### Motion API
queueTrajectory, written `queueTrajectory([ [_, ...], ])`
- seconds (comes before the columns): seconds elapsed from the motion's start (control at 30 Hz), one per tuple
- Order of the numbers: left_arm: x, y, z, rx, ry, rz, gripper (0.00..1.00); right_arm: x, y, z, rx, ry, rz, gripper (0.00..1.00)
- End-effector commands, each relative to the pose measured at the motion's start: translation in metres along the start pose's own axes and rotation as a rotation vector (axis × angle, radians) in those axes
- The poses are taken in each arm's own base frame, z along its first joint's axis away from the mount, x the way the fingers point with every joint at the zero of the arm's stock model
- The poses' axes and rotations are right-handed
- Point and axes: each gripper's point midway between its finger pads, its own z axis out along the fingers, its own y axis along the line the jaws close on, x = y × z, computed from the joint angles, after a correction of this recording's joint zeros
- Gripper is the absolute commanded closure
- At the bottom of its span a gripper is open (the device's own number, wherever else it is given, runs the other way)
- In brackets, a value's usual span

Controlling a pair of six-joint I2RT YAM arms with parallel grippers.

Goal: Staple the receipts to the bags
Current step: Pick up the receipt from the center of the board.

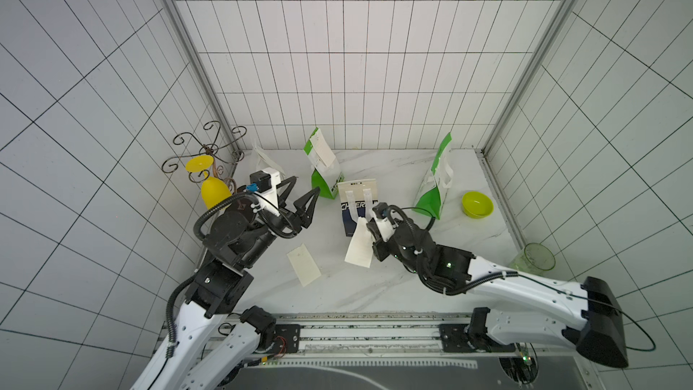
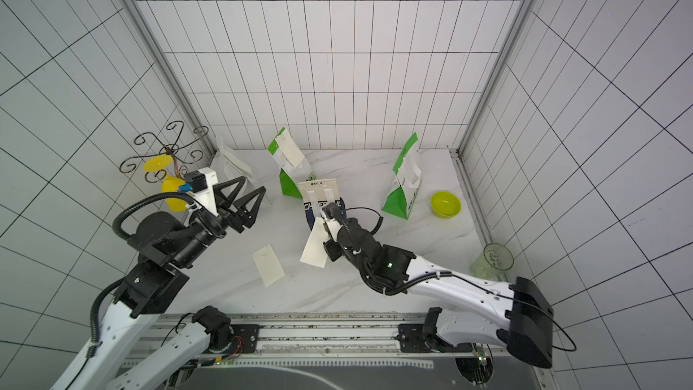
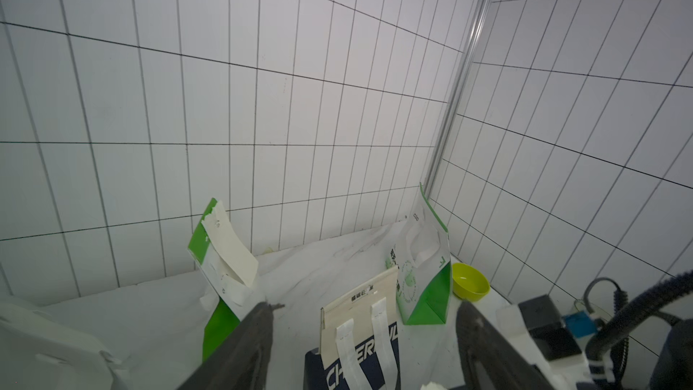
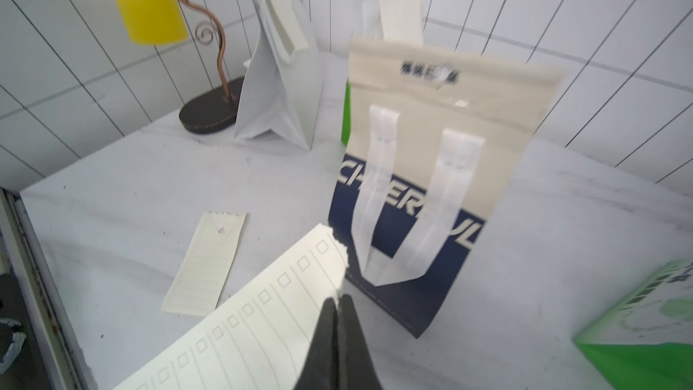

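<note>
Right gripper (image 4: 339,300) is pressed tight on the torn edge of one cream-white paper receipt with printed checkboxes (image 4: 243,320), with only a sliver of paper in the jaws. The sheet hangs limp at frame centre in both top views, right in front of the upright navy-and-cream paper bag with white handles (image 1: 356,185). Can't tell if the paper touches the bag. Risks: a grip that shallow on a ragged edge likely slips or tears if the sheet drags on the bag face. The floppy free end can catch the hanging handles. The bag is light and unsupported, so any push probably tips or slides it. Left gripper (image 1: 305,189) is spread wide and empty, left of centre, well apart from that bag, so nothing braces it. A second flat cream receipt (image 1: 303,264) lies loose on the white marble-look table (image 1: 375,294), lower left of centre; an arm sweep could shove it. The white-and-green paper bag (image 1: 435,185) right of centre shows no receipt. No stapler shows in any view, so fastening looks blocked.
</note>
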Motion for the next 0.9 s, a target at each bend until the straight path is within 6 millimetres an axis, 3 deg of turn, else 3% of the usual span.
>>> queueTrajectory([
  [0.0, 0.027, -0.033, 0.019, 0.23, 0.102, -0.081, 0.25, -0.009, -0.016, -0.021, 0.031, -0.065, -0.066, 1.0],
  [0.13, 0.06, -0.06, 0.037, 0.447, 0.219, -0.196, 0.28, -0.047, -0.019, -0.044, 0.004, -0.161, -0.049, 1.0],
  [0.33, 0.095, -0.086, 0.05, 0.529, 0.325, -0.198, 0.32, -0.064, -0.012, -0.041, -0.016, -0.179, -0.075, 1.0],
  [0.67, 0.121, -0.085, 0.057, 0.513, 0.402, -0.232, 0.45, -0.084, -0.006, -0.044, -0.045, -0.235, -0.069, 1.0],
  [0.77, 0.123, -0.083, 0.058, 0.503, 0.409, -0.229, 0.44, -0.09, -0.001, -0.047, -0.072, -0.255, -0.067, 1.0],
  [0.87, 0.122, -0.088, 0.057, 0.532, 0.413, -0.235, 0.52, -0.094, 0.002, -0.044, -0.081, -0.261, -0.068, 1.0],
])
